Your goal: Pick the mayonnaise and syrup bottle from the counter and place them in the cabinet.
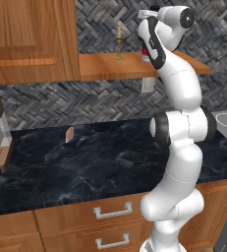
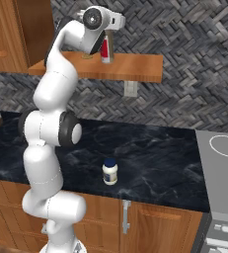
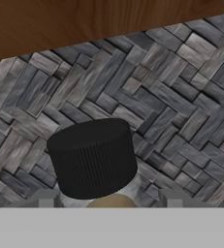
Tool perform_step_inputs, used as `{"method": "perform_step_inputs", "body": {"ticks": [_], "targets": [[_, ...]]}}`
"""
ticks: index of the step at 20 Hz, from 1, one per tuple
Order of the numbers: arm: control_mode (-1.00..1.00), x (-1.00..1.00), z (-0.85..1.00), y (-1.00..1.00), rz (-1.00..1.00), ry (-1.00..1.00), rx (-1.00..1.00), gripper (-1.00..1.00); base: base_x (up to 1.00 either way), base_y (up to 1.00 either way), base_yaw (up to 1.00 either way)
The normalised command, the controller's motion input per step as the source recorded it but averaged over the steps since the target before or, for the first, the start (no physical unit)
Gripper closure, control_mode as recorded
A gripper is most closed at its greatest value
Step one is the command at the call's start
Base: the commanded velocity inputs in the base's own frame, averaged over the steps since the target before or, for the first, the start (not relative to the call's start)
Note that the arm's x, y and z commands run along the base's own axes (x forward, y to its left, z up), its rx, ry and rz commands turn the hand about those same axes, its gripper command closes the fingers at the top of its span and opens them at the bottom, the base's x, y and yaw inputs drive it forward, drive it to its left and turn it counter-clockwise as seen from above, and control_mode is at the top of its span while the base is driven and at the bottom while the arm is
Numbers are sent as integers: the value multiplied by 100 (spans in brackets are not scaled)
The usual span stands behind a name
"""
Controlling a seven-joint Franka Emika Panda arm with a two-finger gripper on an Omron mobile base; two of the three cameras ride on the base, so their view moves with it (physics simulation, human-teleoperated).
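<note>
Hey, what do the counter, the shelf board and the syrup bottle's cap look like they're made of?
Counter: polished black stone, probably marble, with faint white veins. Shelf board: orange-brown wood with a smooth finish and visible grain. Syrup bottle cap: matte black, likely plastic, judging by its fine vertical ribbing.

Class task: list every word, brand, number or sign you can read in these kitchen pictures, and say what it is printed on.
No text can be read.
Syrup bottle on the shelf: red-and-white label, print too small and blurred.
Mayonnaise jar on the counter: blue-and-tan label, nothing legible.
Bottle cap: plain black, no marking.
</note>
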Motion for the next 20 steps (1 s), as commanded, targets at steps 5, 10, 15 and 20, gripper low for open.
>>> {"method": "perform_step_inputs", "body": {"ticks": [5, 10, 15, 20], "targets": [[-100, -9, 16, -3, 0, -1, 0, -100, 0, 0, 0], [-100, -42, 6, -17, 2, -5, 0, -100, 0, 0, 0], [-100, -78, -21, -42, 7, -8, 0, -100, 0, 0, 0], [-100, -99, -45, -47, 10, -4, -1, -100, 0, 0, 0]]}}
